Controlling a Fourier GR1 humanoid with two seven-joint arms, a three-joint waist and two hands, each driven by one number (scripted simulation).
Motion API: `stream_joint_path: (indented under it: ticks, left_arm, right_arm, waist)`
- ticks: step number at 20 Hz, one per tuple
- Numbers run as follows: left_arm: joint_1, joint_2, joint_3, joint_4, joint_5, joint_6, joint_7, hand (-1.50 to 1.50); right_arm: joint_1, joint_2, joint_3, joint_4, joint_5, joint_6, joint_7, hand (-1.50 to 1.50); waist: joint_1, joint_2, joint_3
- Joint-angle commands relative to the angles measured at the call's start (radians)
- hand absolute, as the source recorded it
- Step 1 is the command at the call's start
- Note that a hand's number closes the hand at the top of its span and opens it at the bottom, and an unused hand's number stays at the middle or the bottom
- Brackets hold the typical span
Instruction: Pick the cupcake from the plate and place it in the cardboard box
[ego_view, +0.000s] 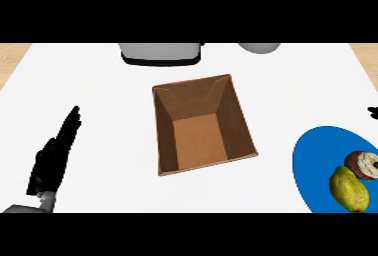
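In the head view, the cardboard box (201, 125) is seen open and empty at the centre of the frame on the white counter (96, 100). At the right edge a blue plate (314, 165) is shown, with the cupcake (363, 164) and a yellow-green fruit (348, 188) lying on it. The left hand (53, 155) is rested at the lower left, fingers straight, nothing held. Only a dark tip of the right hand (373, 112) is visible at the right edge; its state cannot be told. Nothing is judged done: grasping, carrying and placing remain.
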Motion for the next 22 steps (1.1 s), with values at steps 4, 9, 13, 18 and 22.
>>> stream_joint_path:
  ticks: [4,9,13,18,22]
  left_arm:
    - [0.001,-0.042,0.014,-0.023,-0.06,0.0,0.041,0.0]
    - [0.014,-0.024,0.102,0.051,-0.02,-0.083,-0.042,0.0]
    - [0.094,-0.042,0.073,-0.1,-0.068,-0.058,0.031,0.0]
    - [-0.027,-0.109,0.092,0.037,-0.089,-0.09,0.028,0.0]
    - [0.06,-0.129,0.089,-0.013,-0.137,-0.077,-0.01,0.0]
  right_arm:
    - [0.057,0.086,-0.017,-0.041,0.09,0.005,0.032,-1.5]
    - [0.105,0.038,-0.065,-0.036,0.137,0.018,-0.001,-1.5]
    - [0.038,0.139,-0.046,0.09,0.247,-0.012,-0.017,-1.5]
    - [0.048,0.2,-0.064,0.145,0.323,-0.071,-0.082,-1.5]
    - [0.017,0.22,-0.094,0.096,0.338,0.007,-0.028,-1.5]
  waist:
    - [-0.013,-0.003,0.0]
    - [-0.019,-0.004,-0.001]
    - [-0.004,-0.003,0.0]
    - [-0.011,-0.001,0.0]
    - [-0.009,-0.002,-0.001]
